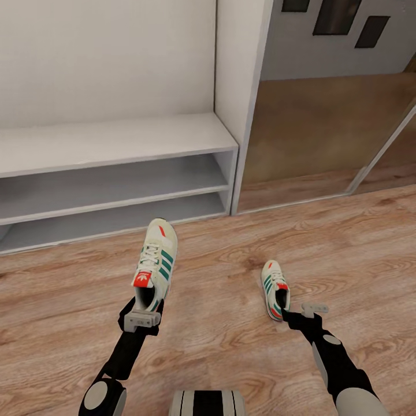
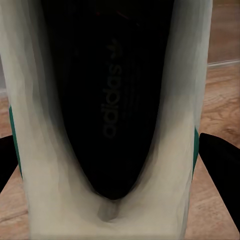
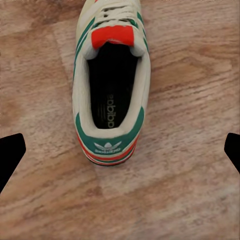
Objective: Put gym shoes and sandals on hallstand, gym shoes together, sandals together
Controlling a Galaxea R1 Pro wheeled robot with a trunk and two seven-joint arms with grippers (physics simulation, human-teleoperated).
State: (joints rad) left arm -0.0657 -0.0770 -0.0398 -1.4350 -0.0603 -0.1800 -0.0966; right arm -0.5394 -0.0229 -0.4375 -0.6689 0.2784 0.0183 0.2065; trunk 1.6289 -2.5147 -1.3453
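Observation:
One gym shoe (image 1: 156,260), off-white with green stripes, is held at its heel by my left gripper (image 1: 144,312), toe pointing at the hallstand (image 1: 115,138). In the left wrist view its dark opening (image 2: 115,100) sits between my fingers (image 2: 220,160), which press its sides. The second gym shoe (image 1: 275,288) lies on the corridor floor (image 1: 219,346) to the right. My right gripper (image 1: 301,312) hovers just behind its heel, open; the right wrist view shows this shoe (image 3: 111,85) ahead of widely spread fingertips (image 3: 11,155). The sandals are out of view.
The hallstand's two low shelf slots (image 1: 110,190) face me at the left. A white wall corner (image 1: 240,86) stands beside its right end, then a glossy brown panel (image 1: 323,133). My base (image 1: 208,403) shows at the bottom.

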